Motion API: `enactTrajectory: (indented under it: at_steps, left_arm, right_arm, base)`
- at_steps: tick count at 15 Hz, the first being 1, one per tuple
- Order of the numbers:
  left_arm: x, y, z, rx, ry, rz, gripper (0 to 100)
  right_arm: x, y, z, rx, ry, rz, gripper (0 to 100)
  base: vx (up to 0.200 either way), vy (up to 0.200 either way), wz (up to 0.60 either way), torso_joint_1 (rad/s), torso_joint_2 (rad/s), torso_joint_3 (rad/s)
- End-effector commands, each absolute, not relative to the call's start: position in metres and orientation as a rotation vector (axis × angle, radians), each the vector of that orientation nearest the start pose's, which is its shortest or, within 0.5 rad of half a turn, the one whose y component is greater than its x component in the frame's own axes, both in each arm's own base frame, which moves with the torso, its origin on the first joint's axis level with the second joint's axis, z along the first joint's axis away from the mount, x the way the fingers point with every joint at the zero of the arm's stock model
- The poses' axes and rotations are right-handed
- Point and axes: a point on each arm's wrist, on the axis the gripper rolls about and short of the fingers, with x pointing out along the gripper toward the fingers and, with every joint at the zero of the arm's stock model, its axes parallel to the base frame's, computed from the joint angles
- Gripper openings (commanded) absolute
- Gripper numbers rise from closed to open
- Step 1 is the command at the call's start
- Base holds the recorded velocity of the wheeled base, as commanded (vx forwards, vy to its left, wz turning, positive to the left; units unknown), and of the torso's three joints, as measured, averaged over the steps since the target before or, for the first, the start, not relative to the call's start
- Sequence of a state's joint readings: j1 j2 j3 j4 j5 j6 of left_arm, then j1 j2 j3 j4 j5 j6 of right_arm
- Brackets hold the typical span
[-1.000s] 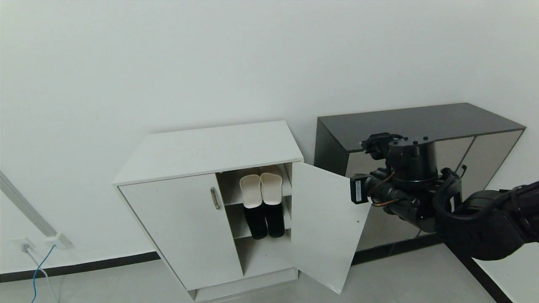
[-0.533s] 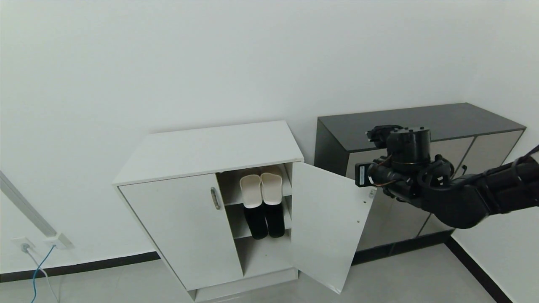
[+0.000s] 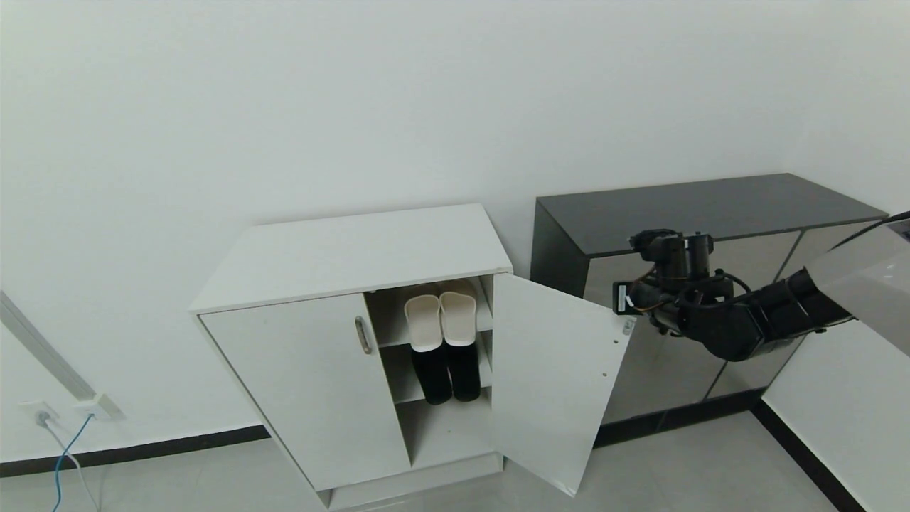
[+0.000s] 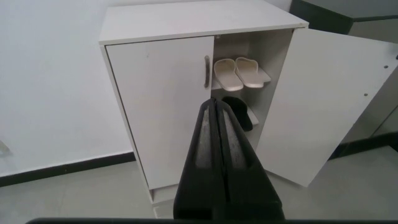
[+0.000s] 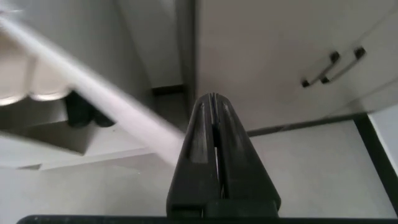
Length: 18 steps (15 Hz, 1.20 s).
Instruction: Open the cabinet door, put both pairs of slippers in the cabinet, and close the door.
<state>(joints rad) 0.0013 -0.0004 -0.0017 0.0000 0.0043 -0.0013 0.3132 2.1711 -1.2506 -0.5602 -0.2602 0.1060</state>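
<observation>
Slippers (image 3: 441, 321) shelved, only closing was left. Right gripper (image 5: 213, 102) and left gripper (image 4: 213, 104) were pinched empty; the right, beside the cabinet door (image 3: 554, 377) at its free edge, likely had to push it.

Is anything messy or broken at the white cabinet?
Nothing is spilled or broken. The white slippers and the black slippers sit neatly inside the cabinet. Only its right door hangs open.

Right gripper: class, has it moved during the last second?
Yes. The right gripper has shifted rightward and slightly downward, off the open door edge toward the dark cabinet.
</observation>
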Motion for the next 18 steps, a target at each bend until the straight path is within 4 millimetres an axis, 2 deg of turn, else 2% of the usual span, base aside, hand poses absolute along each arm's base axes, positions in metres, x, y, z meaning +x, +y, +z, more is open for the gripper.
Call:
enactTrajectory:
  at_steps: [1,6,8,11,15,18]
  left_arm:
    - [-0.023,0.0,0.076,-0.002,0.0,0.006,0]
    - [-0.023,0.0,0.076,-0.003,-0.002,0.006,0]
    - [-0.023,0.0,0.076,-0.003,-0.002,0.006,0]
    - [-0.023,0.0,0.076,-0.003,-0.002,0.006,0]
    - [-0.023,0.0,0.076,-0.003,-0.002,0.006,0]
    - [-0.023,0.0,0.076,-0.003,-0.002,0.006,0]
  right_arm:
    - [0.422,0.123,0.099,-0.001,0.381,0.023,0]
    - [0.422,0.123,0.096,-0.003,0.39,0.026,0]
    - [0.412,0.13,0.097,-0.012,0.405,0.046,0]
    - [0.388,0.149,0.105,-0.03,0.416,0.106,0]
    - [0.336,0.187,0.116,-0.072,0.436,0.244,0]
    - [0.316,0.194,0.126,-0.08,0.429,0.287,0]
  base:
    - [0.0,0.0,0.0,0.0,0.0,0.0]
    - [0.0,0.0,0.0,0.0,0.0,0.0]
    - [0.0,0.0,0.0,0.0,0.0,0.0]
    - [0.0,0.0,0.0,0.0,0.0,0.0]
    - [0.0,0.0,0.0,0.0,0.0,0.0]
    - [0.0,0.0,0.0,0.0,0.0,0.0]
